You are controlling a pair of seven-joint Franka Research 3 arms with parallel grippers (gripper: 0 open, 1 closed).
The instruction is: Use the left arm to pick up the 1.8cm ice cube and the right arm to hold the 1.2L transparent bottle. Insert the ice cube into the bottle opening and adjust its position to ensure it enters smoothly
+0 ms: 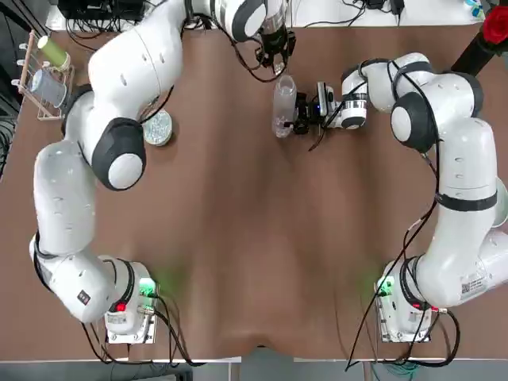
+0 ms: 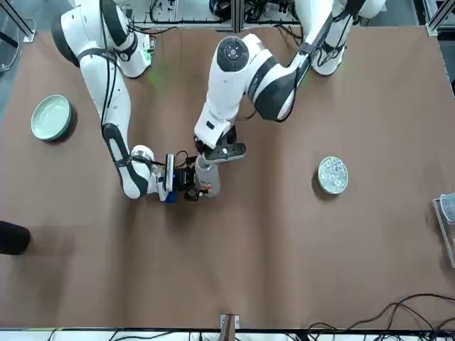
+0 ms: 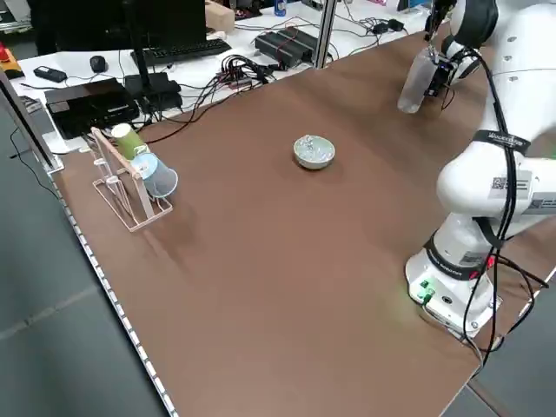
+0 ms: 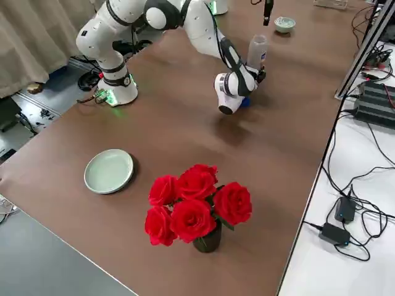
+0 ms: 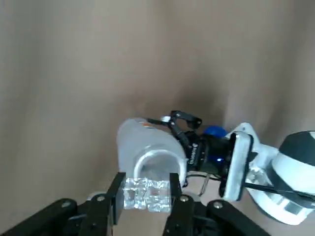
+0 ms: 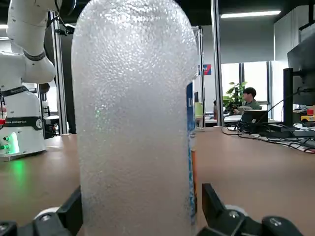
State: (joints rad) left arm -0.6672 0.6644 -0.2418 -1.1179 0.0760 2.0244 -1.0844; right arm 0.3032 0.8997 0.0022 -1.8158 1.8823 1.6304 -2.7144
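bottle [image 2: 208, 177], clear and without a cap on its mouth, stands roughly upright in the grasp of the right gripper [image 2: 193, 186], whose fingers [image 6: 213, 204] are closed around its sides. its mouth, the bottle opening [image 5: 158, 166], faces up toward the left gripper [image 5: 146, 194], which hangs right above the bottle.

the left fingers [image 5: 175, 196] are clenched on the ice cube [image 5: 146, 194], so that it sits just over the bottle's mouth, overlapping the near edge of the opening in the left wrist view. it looks like two glassy lumps side by side; whether they are one piece or two, i can't tell, nor whether the ice touches the rim.

a small blue cap [image 4: 245, 102] shows near the bottle, by the right gripper. on the brown tabletop [image 1: 262, 262], off to the robot's left of the bottle, is a round pale dish [image 2: 333, 175] of clear pieces. well beyond that dish, farther left of the bottle, a rack [image 3: 130, 195] carries a bluish cup [image 3: 156, 175] and a green one [image 3: 128, 141]. to the robot's right of the bottle, and nearer the arm bases, lies a pale green bowl [image 4: 108, 171]. red roses [image 4: 196, 209] in a dark pot [image 4: 208, 240] are also right of the bottle, but farther from the bases.
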